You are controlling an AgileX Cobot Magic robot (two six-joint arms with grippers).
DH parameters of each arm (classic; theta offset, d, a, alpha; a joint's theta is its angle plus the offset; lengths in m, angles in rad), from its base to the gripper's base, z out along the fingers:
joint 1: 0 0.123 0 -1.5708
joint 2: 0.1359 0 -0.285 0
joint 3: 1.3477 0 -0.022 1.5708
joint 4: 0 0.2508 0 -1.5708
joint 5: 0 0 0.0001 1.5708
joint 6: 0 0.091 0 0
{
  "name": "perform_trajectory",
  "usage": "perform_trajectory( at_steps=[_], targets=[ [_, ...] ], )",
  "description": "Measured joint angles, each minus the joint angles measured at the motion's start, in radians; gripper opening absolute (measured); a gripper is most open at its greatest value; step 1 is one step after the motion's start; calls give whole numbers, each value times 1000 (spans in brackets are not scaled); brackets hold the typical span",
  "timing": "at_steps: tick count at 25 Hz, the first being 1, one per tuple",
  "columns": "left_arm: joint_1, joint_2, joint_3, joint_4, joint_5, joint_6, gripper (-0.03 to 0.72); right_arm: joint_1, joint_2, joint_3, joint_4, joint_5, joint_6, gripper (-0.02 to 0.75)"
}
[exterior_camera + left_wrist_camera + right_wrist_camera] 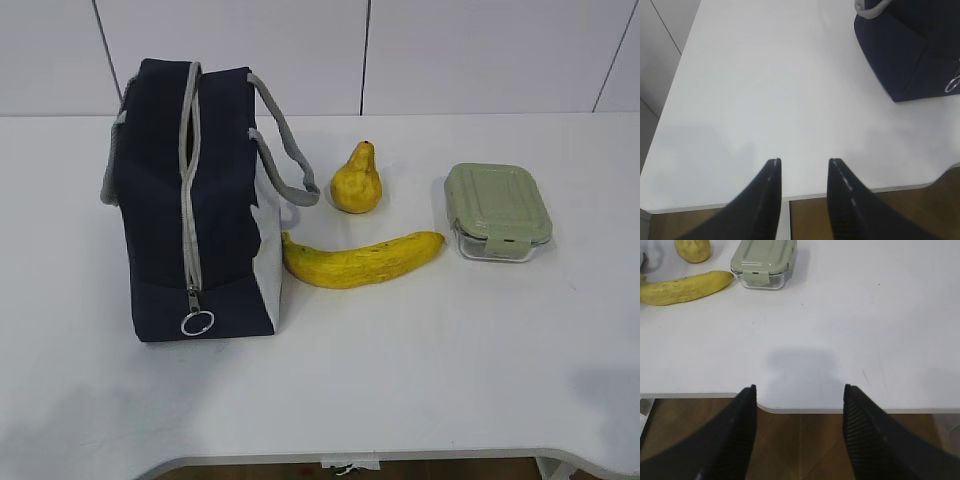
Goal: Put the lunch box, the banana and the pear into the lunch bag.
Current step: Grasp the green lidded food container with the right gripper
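Standing on the white table [420,380], the bag [165,220] is on the left with its zipper [190,180] open (the ring pull [197,323] hangs at the near end). Right of it lies the banana [360,262], one end just beside the bag, then the box [497,210] sits further right, and the pear [356,180] stands behind the banana. Both claws hang over the near table edge, apart and holding nothing: the left claw [804,167] near the bag, the right claw [800,392] wider, in front of the box.

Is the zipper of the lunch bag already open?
Yes, the grey zipper on the lunch bag is open, with the ring pull at its end.
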Motion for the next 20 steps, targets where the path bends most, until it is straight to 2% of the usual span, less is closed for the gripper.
perform_trajectory(
  at_steps=[16, 20],
  targets=[
    [0, 0, 0, 0, 0, 0, 237, 0, 0, -14, 0, -19, -9, 434],
    [0, 0, 0, 0, 0, 0, 237, 0, 87, -24, 0, -68, -9, 434]
  ],
)
